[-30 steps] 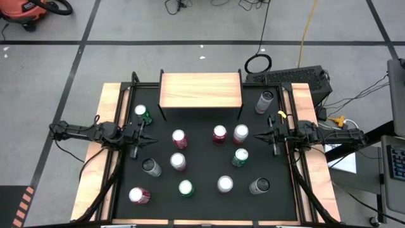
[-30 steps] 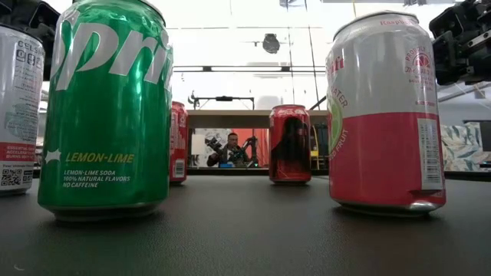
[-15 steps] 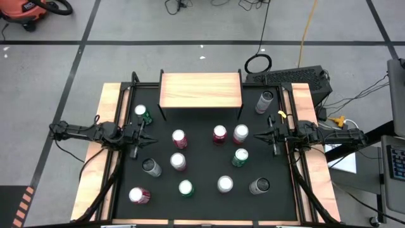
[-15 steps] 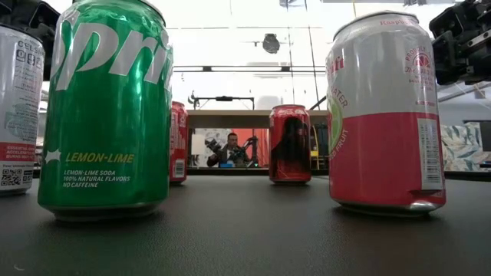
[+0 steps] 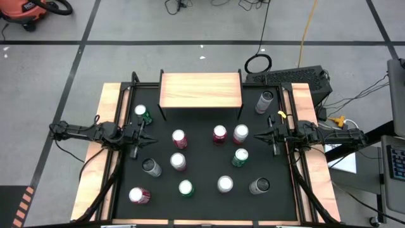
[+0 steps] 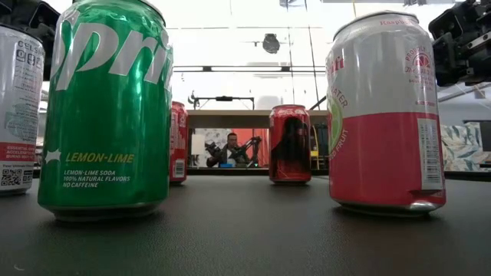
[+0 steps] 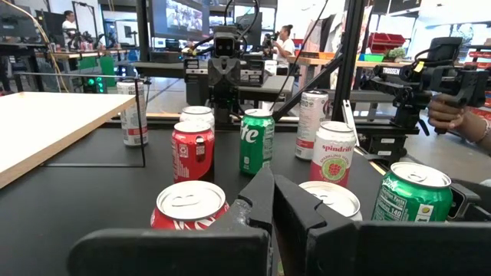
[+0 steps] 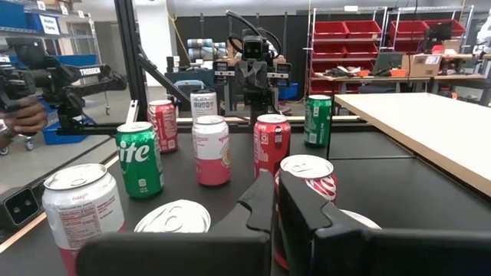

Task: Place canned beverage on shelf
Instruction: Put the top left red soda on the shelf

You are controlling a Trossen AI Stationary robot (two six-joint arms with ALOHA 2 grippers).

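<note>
Cans, twelve, standing upright and spread over the black tabletop (image 5: pixel 202 196): nearest the front edge a red can (image 5: pixel 138 195), a green can (image 5: pixel 185 187), a white can (image 5: pixel 225 183) and a grey can (image 5: pixel 259 185); mid-table a pink-and-white can (image 5: pixel 179 139) and a red can beside another (image 5: pixel 219 133); toward the back a green can (image 5: pixel 142 113) near the left edge and a grey can (image 5: pixel 265 101) near the right edge. Left gripper (image 5: pixel 150 133), clenched on nothing, at the left edge, pointing inward. Right gripper (image 5: pixel 257 134), clenched on nothing, at the right edge, facing it. Shelf (image 5: pixel 200 90), light wood top on black legs, at the back edge, centred, top bare
</note>
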